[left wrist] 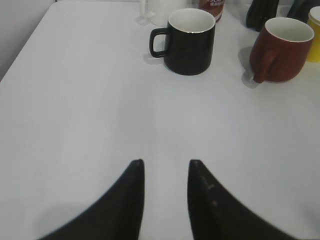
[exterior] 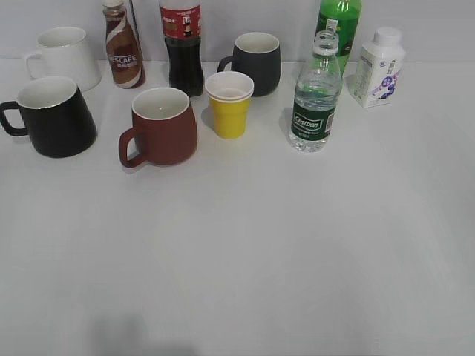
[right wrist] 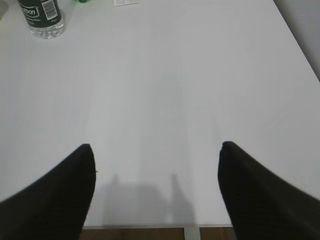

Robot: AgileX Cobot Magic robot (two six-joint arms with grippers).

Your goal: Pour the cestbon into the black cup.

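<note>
Here the cestbon is standing upright and uncapped toward the far right part of the white bench, its dark green label facing the near edge, with a bright green bottle just behind it at the far edge and a small white bottle beside that, nearer the far right corner. The black cup is sitting near the left edge, well apart from the cestbon, its white inside showing and its loop handle pointing toward the left edge. A brownish-red mug is resting just to its right, and a yellow cup is standing between that mug and the cestbon. Along the far edge a white mug, a brown coffee bottle, a dark cola bottle and a dark grey mug are lining up. The left claw is hovering over bare bench near the near edge, its two dark fingers standing a little apart and gripping nothing, with the black cup straight ahead of it. The right claw is hanging over the near right part of the bench, its fingers spread wide and holding nothing, while the base of the cestbon is showing far off toward its upper left.
</note>
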